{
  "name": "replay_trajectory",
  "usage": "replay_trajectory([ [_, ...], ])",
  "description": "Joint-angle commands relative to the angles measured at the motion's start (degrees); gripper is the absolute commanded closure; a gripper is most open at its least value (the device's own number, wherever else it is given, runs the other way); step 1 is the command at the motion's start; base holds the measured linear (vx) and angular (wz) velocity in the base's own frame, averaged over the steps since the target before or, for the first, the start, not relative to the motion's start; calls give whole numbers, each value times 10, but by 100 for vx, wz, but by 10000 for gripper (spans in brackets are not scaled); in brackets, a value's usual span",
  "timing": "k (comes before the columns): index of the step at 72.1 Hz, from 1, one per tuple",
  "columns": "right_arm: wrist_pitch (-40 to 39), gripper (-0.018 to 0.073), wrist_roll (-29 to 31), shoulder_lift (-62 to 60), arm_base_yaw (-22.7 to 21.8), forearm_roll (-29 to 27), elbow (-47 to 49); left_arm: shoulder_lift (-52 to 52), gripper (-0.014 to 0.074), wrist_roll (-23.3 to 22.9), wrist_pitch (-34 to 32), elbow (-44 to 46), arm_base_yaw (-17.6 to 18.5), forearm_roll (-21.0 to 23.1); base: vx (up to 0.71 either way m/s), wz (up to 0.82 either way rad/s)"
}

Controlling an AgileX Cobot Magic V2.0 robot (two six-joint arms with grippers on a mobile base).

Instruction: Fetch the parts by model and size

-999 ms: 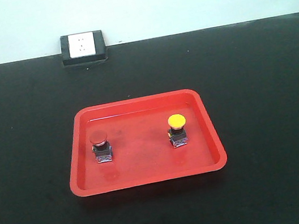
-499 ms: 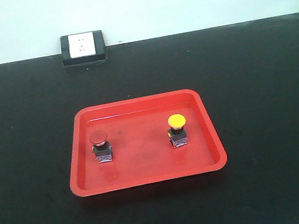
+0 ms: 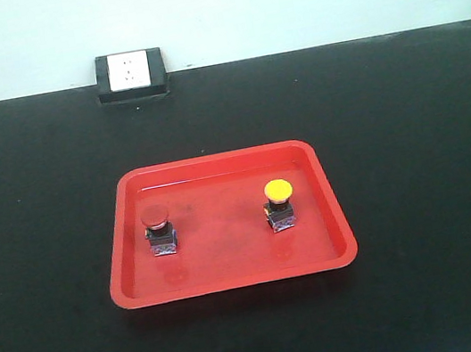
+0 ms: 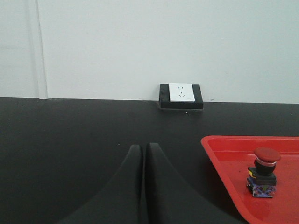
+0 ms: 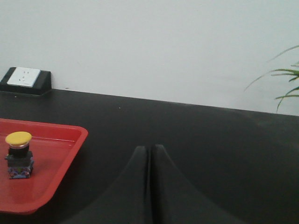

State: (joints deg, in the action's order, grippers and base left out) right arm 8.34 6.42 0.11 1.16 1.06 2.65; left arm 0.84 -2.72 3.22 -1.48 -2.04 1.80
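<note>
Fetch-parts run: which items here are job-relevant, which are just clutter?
Job:
red switch, in the tray
yellow switch, in the tray
red tray holding both
left gripper and right gripper, both shut, empty

Lying about:
wall socket at the table's back edge
plant leaves, right wrist view only

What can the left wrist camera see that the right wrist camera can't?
Only the left wrist view shows the red-capped button and the left gripper, shut and empty. Only the right wrist view shows the yellow-capped button, the right gripper, also shut and empty, and some green plant leaves. Both show the red tray, the wall socket, the black table and the white wall.
</note>
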Motion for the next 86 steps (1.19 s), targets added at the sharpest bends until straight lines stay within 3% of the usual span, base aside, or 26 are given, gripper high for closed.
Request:
replay_trajectory([
  [1,-83,569,-11,5,-9,8,-22,8,603,-7,-45,-2,3,2,0,0],
  [86,-102,569,-19,-14,-7,18,-48,8,603,-7,-45,-2,3,2,0,0],
])
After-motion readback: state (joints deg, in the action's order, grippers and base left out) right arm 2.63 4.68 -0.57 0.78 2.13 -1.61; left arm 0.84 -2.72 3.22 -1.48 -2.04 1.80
